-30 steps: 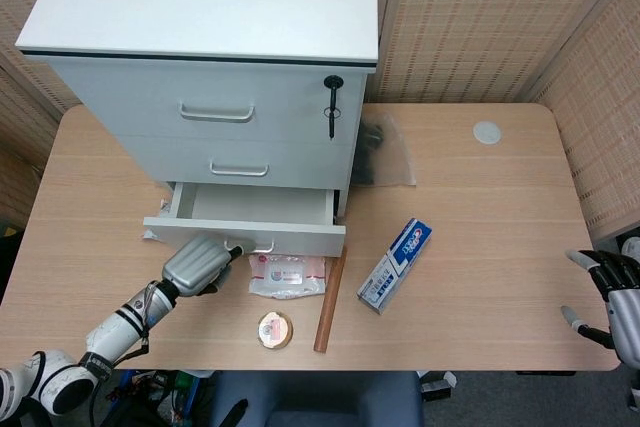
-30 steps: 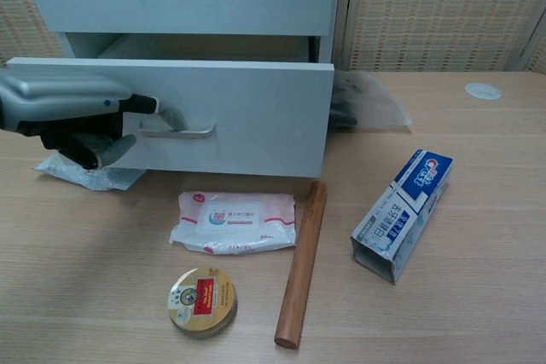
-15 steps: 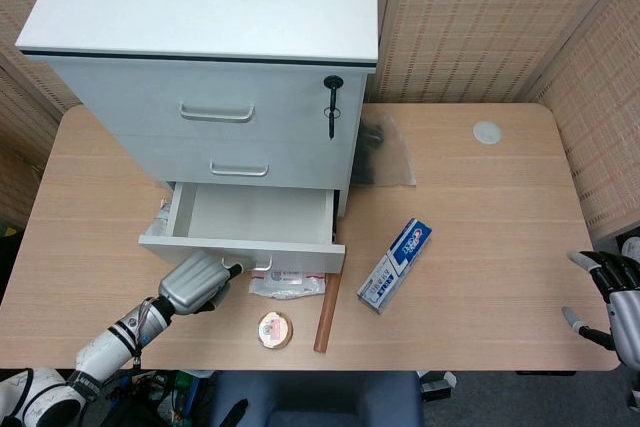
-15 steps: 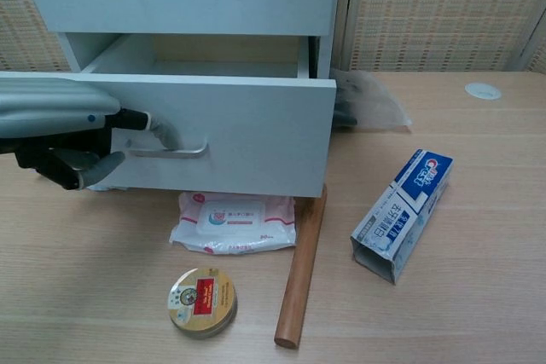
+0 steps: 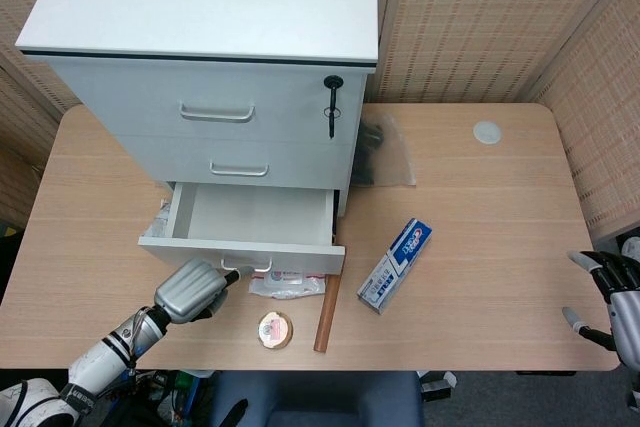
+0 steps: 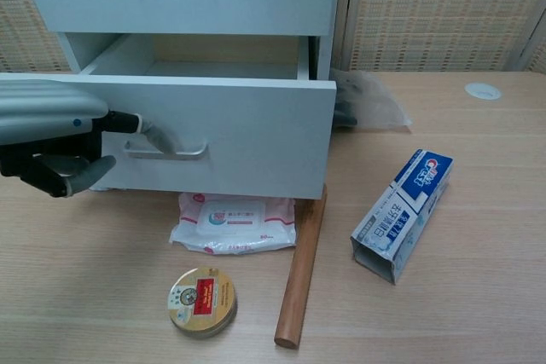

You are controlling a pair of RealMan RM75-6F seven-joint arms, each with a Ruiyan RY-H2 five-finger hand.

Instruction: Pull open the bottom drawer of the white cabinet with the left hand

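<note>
On the wooden table (image 5: pixel 480 207), against a woven wall, the white cabinet (image 5: pixel 210 57) stands with its bottom drawer (image 6: pixel 213 138) pulled well out, its front overhanging the wipes pack (image 6: pixel 235 223) and the tip of the wooden rod (image 6: pixel 300 274). The left hand (image 6: pixel 51 138) hooks a fingertip under the handle (image 6: pixel 166 151), other fingers curled. The pull looks nearly done; next comes unhooking, while the right hand (image 5: pixel 615 297) rests spread and empty at the table's edge.
</note>
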